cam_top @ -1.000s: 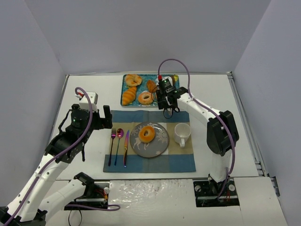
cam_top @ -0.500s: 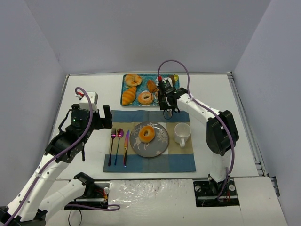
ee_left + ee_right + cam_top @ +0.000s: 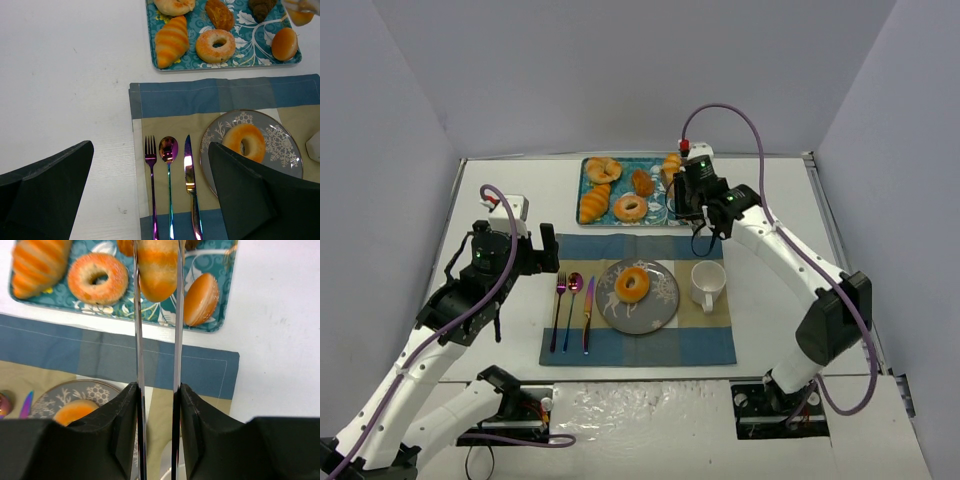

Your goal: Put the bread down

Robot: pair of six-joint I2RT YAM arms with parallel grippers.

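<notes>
The right gripper [image 3: 156,255] squeezes the long roll [image 3: 158,280] between its two thin fingers and holds it up in the air over the right end of the blue tray [image 3: 250,45]. The ring bun [image 3: 245,141] sits on the grey plate [image 3: 281,146] on the mat [image 3: 200,97]. The left gripper [image 3: 150,150] is spread wide with nothing in it, up above the fork [image 3: 151,190].

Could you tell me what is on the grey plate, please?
Only one orange ring bun sits on the plate; the patch of plate directly beneath it is covered.
</notes>
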